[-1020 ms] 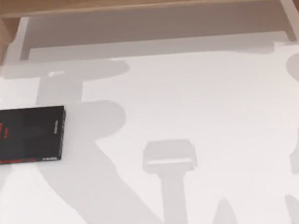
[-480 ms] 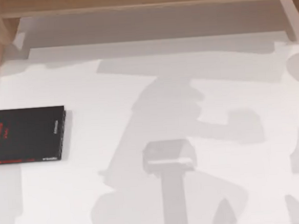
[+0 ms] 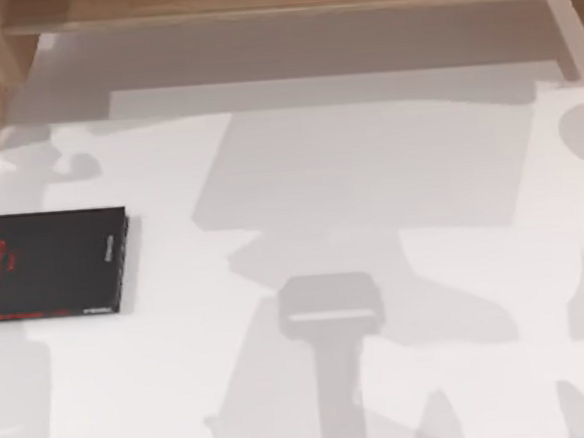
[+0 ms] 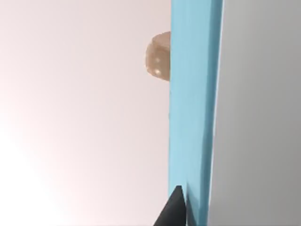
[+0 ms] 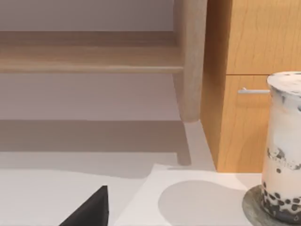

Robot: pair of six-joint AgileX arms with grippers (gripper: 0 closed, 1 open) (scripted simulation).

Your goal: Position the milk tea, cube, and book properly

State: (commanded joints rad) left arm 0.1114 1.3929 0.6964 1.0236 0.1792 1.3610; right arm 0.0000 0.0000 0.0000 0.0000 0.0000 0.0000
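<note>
Red lettering, unreadable, on black book (image 3: 50, 264)

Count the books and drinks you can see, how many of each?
Books: 2, a thin black book with red lettering on the white table and a thick teal-blue book.
Drinks: 1, a clear cup of milk tea.
Total: 3.
</note>
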